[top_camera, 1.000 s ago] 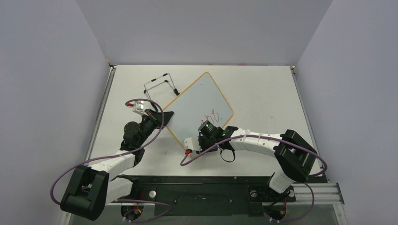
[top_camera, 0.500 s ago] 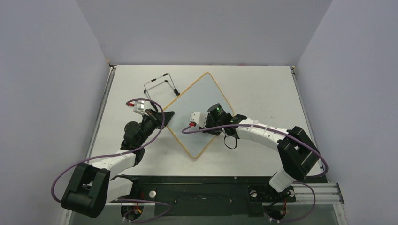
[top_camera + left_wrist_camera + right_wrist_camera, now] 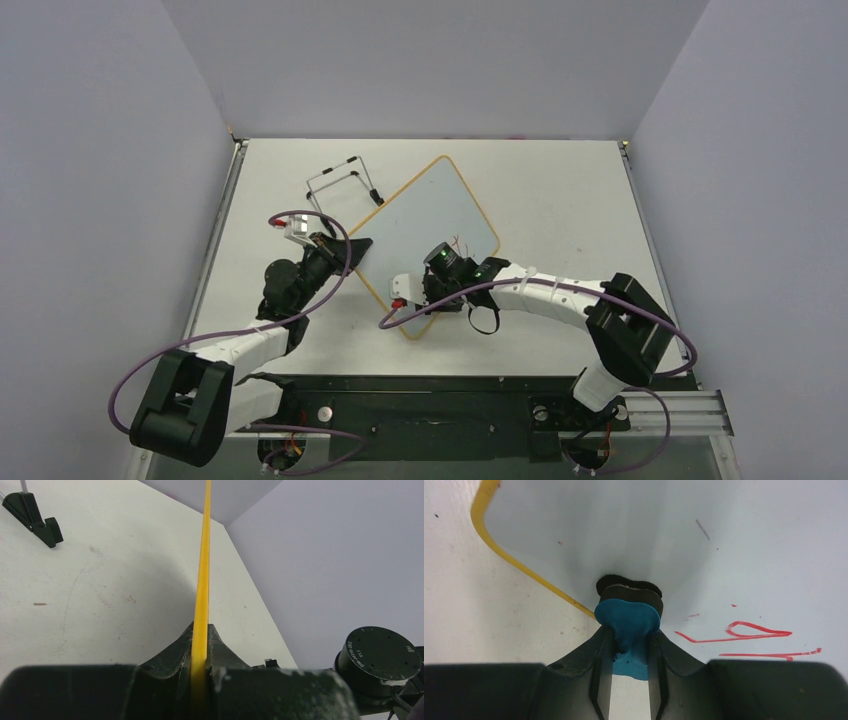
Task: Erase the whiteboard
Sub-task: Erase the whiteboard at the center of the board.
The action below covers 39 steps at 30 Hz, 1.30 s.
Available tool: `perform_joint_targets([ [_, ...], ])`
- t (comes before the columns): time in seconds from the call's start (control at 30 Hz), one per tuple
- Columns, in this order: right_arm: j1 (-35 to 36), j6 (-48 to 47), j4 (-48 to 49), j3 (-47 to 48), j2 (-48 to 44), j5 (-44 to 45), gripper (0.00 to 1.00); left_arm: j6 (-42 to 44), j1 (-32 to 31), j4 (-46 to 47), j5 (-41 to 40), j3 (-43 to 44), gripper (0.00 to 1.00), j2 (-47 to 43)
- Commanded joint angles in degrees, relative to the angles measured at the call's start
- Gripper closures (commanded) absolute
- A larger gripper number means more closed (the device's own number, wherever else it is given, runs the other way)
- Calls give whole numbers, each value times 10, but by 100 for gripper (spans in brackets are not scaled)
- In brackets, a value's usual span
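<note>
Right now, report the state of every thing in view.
whiteboard: gripped at its frame, red marks on its face.
left gripper: shut on the whiteboard's frame.
right gripper: shut on the eraser.
eraser: against the whiteboard's face, beside the red marks.
wire stand: on the table, holding nothing.

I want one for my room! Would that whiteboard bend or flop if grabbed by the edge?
Probably stiff: pinched by the left gripper at one spot, the whiteboard shows a straight yellow edge. Likely light, since that one pinch seems enough to steady it. Its glossy face looks slippery, so the eraser should glide.
</note>
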Motion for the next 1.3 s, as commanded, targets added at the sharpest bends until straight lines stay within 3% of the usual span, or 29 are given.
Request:
perform_joint_targets([
  [0.0,13,50,57,41,-14,46,100,-28,-5,81,17,16,100,-27],
  [0.33,-50,61,89,18,-8,76,100,-28,-8,80,17,21,100,-27],
  [0.6,-9,-12,20,0,1,-1,100,-23,-9,68,17,25,100,-37],
  [0.77,9,33,51,26,-9,13,100,-24,-9,68,19,24,100,-38],
  [0.93,-33,107,112,34,-24,62,100,-25,-9,70,19,21,100,-36],
  [1.07,-59,115,128,26,-19,83,100,-27,-11,76,17,20,100,-33],
  [1.27,-54,51,49,28,7,22,100,-26,-15,75,17,23,100,-31],
])
